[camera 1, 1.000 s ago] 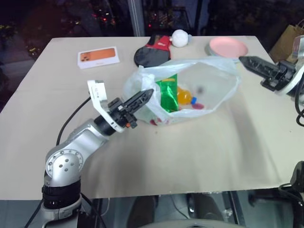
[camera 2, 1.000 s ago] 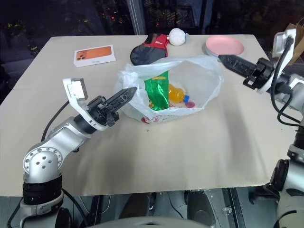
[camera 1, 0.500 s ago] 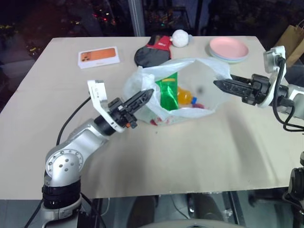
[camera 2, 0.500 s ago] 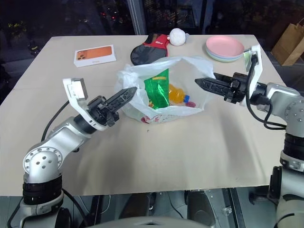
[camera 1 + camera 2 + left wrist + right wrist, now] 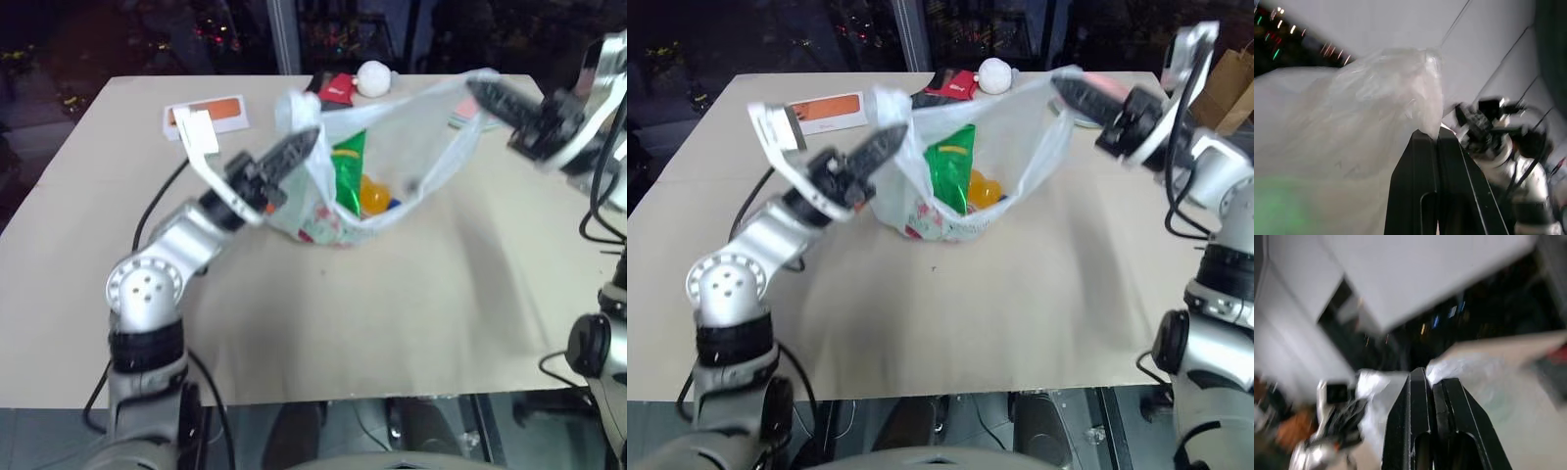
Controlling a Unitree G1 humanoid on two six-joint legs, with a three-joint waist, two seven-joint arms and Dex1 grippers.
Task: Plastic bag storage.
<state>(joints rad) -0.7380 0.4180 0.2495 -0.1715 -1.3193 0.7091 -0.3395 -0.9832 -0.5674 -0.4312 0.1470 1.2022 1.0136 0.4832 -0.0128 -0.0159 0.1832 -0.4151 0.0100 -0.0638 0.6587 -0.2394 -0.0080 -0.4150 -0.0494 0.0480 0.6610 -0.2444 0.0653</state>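
Holding the plastic bag [image 5: 970,157] up over mid-table, its bottom resting on the top; bare table [image 5: 1019,313] toward the near edge. L gripper [image 5: 309,137] pinched on the left rim/handle, R gripper [image 5: 1063,86] clamped on the right one, bag mouth stretched between.

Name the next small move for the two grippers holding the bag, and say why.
Probably keep raising both together. The left gripper and right gripper are each shut on a handle of the bag, stretched open between them, but its loaded bottom still seems to rest on the table.
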